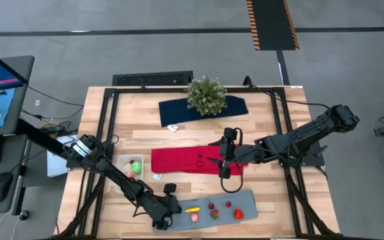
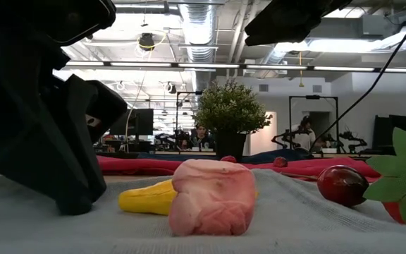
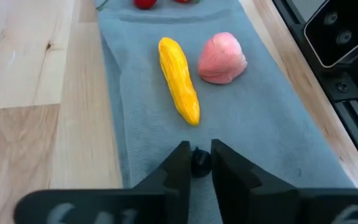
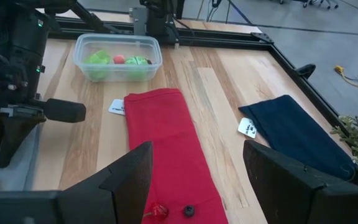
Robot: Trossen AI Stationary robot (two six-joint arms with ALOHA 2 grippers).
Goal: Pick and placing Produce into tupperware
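Left claw (image 3: pixel 196 163) pinching small dark berry (image 3: pixel 199 160) on grey mat (image 3: pixel 272 130), beside yellow piece (image 3: pixel 179 79). Right claw (image 4: pixel 197 180) hanging wide over red cloth (image 4: pixel 166 134).

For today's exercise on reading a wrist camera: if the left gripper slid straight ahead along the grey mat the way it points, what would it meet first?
Most likely the yellow fruit, lying almost dead ahead of the left gripper, which is shut on a dark berry. The pink fruit sits off to one side. Depth is hard to judge.

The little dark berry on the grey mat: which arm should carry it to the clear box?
Left. Its pincer is closed around the dark berry on the grey mat. The right pincer hangs open over the red cloth.
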